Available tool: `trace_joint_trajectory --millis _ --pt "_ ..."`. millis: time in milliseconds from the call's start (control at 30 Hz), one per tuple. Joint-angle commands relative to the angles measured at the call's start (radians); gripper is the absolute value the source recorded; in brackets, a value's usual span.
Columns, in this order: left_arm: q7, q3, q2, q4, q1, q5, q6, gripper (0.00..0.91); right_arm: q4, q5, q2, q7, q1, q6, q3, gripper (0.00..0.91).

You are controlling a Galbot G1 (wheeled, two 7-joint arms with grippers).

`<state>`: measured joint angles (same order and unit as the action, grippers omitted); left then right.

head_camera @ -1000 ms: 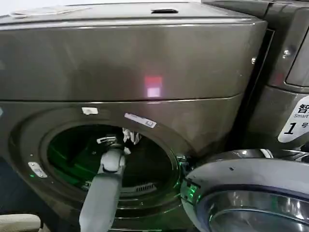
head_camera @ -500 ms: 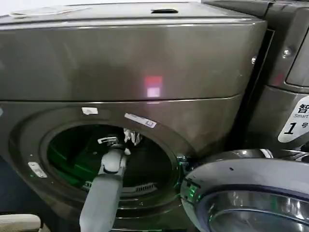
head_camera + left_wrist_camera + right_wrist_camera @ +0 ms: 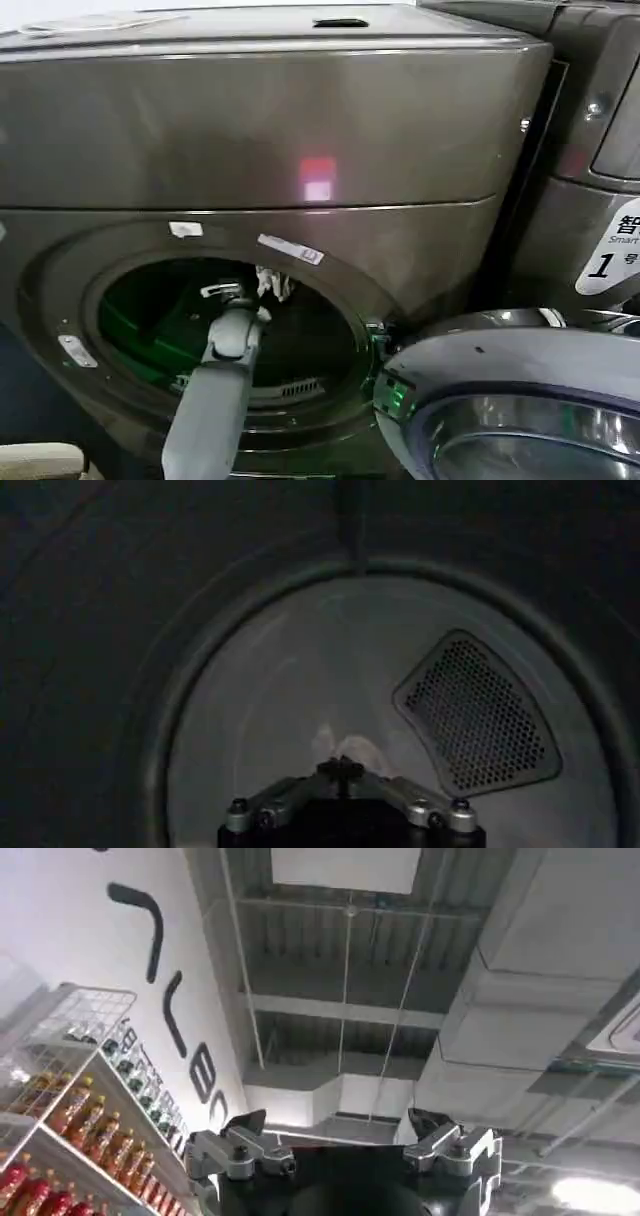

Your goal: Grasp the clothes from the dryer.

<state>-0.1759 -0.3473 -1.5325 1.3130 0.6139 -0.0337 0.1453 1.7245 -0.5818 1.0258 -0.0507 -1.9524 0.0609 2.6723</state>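
Note:
The dryer (image 3: 250, 130) is a big dark bronze-grey machine with a small red light, and its round porthole (image 3: 60, 300) stands open. My left arm reaches through the porthole into the drum. My left gripper (image 3: 243, 293) is shut on nothing, held up near the top of the opening. In the left wrist view the left gripper (image 3: 343, 768) has its jaws together, with only a faint reflection on the drum's back wall showing just past the tips. My right gripper (image 3: 337, 1123) points up at a ceiling, open and holding nothing.
The dryer's door (image 3: 520, 370) hangs open at the lower right, close beside the porthole. Another machine (image 3: 600, 150) stands to the right. Inside the drum, a perforated vent (image 3: 480, 715) sits on the back wall. Shelves of bottles (image 3: 60, 1138) show in the right wrist view.
My left arm has shifted very slightly to the left; the gripper stays shut on nothing near the top of the porthole.

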Motion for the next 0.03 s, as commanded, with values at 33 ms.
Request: trace_joint_trajectory --millis 33 --pt "0.001 -0.001 0.004 0.012 0.003 -0.020 -0.013 0.000 0.006 0.005 0.003 0.020 0.003 0.008 0.001 0.907"
